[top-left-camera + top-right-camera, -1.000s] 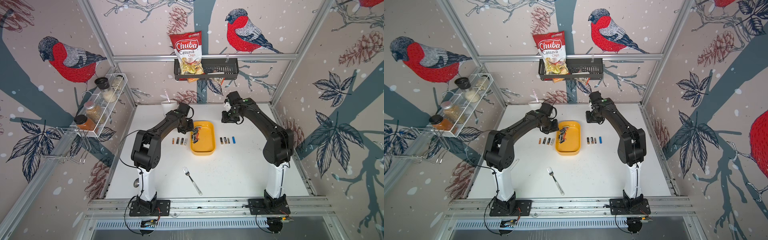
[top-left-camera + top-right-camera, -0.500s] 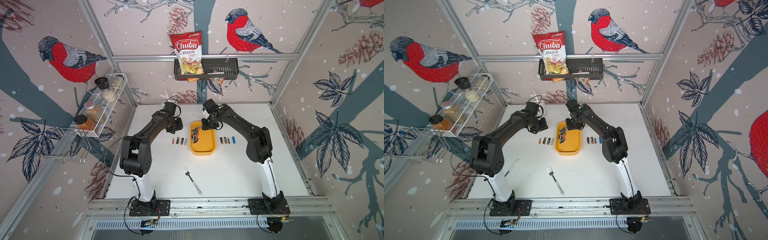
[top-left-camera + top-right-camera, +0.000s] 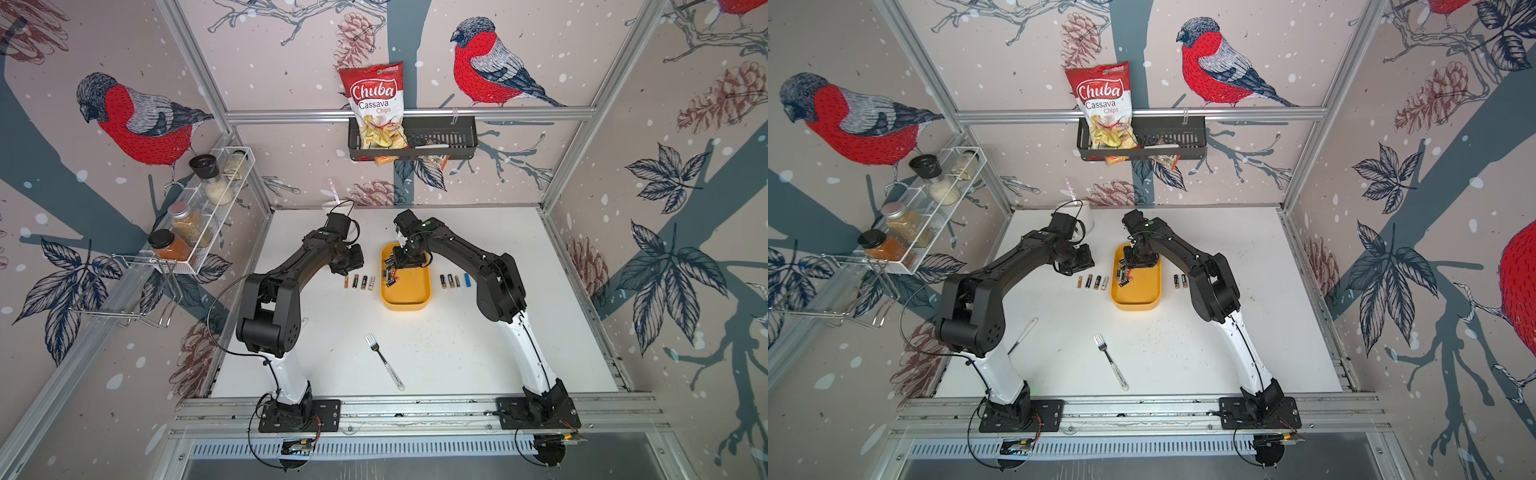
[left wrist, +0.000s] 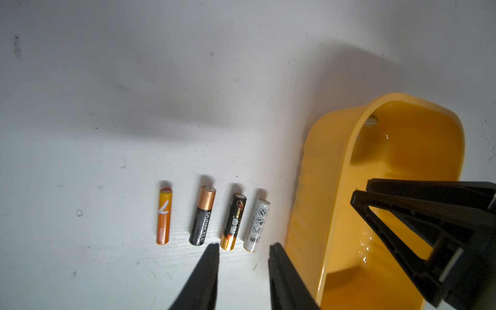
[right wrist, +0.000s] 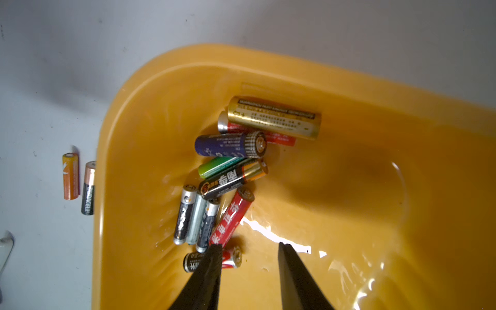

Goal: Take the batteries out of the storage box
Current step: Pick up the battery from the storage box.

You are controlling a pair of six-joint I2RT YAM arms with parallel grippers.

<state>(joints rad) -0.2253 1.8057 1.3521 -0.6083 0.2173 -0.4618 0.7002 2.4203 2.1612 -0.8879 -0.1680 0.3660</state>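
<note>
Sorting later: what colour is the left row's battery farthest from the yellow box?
That battery is orange with white markings; best seen in the left wrist view.

Yellow storage box (image 5: 161,88), mixed-colour batteries (image 5: 230,146)
Gold, blue, green, red, black and silver ones inside; orange battery (image 4: 164,216) on white table (image 3: 457,353).

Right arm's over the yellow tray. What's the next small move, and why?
Probably nudge the right arm sideways toward the pile until the long red battery sits between its jaws. They're open and empty over bare tray floor, with one tip overlapping the pile's edge.
</note>
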